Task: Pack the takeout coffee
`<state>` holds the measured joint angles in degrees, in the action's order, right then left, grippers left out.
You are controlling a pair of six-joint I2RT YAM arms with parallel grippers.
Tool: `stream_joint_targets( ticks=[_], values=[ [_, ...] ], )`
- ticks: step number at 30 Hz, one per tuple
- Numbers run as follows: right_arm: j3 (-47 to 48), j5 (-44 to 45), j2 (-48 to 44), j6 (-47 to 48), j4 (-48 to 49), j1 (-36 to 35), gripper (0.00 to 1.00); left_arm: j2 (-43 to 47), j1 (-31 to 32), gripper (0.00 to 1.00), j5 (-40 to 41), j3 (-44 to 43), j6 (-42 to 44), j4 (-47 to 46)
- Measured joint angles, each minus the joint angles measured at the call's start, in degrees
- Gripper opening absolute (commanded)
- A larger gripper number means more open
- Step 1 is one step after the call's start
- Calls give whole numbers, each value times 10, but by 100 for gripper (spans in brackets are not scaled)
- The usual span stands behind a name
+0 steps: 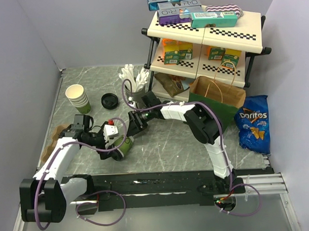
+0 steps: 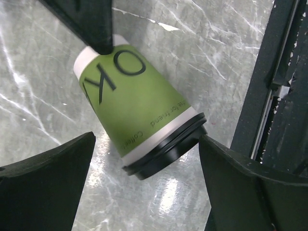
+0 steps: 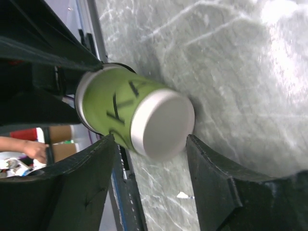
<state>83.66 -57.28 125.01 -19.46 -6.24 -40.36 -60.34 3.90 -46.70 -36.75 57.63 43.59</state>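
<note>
Well, the takeout coffee [image 2: 139,106] lies tipped on the counter [image 2: 231,43], left tool [image 2: 147,139] and right tool [image 3: 150,139] both wide around it, not in the bag [image 1: 215,111] yet.

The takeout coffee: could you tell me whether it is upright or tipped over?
Tipped over: the takeout coffee lies on its side, its black lid on and its white base facing the right wrist camera.

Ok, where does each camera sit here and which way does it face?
Top external: above and behind the bases, looking down on the table; the left arm and right arm show.
Left wrist: looks past the left gripper at the coffee cup, lid end nearest.
Right wrist: looks past the right gripper at the cup's white bottom.
Shared: the cup, on its side, in all three.
</note>
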Motion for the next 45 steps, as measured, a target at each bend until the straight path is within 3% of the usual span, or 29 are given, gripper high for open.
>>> stream_joint_targets(
  ticks=[7,17,22,27,33,45],
  values=[
    [23,-15,27,-49,40,-1,51,-42,1,91,-11,-8,-19,-6],
    [23,-29,40,-93,61,-2,41,-97,1,86,-32,-75,-45,-5],
    [25,-40,46,-101,65,-2,39,-118,1,91,-36,-111,-59,19],
    [25,-44,47,-111,67,4,36,-102,-15,92,-12,-154,12,105],
    [25,-58,53,-116,70,9,34,-81,-28,94,42,-147,137,187],
    [25,-65,54,-109,66,13,31,-81,14,91,45,-87,131,73]
  ],
)
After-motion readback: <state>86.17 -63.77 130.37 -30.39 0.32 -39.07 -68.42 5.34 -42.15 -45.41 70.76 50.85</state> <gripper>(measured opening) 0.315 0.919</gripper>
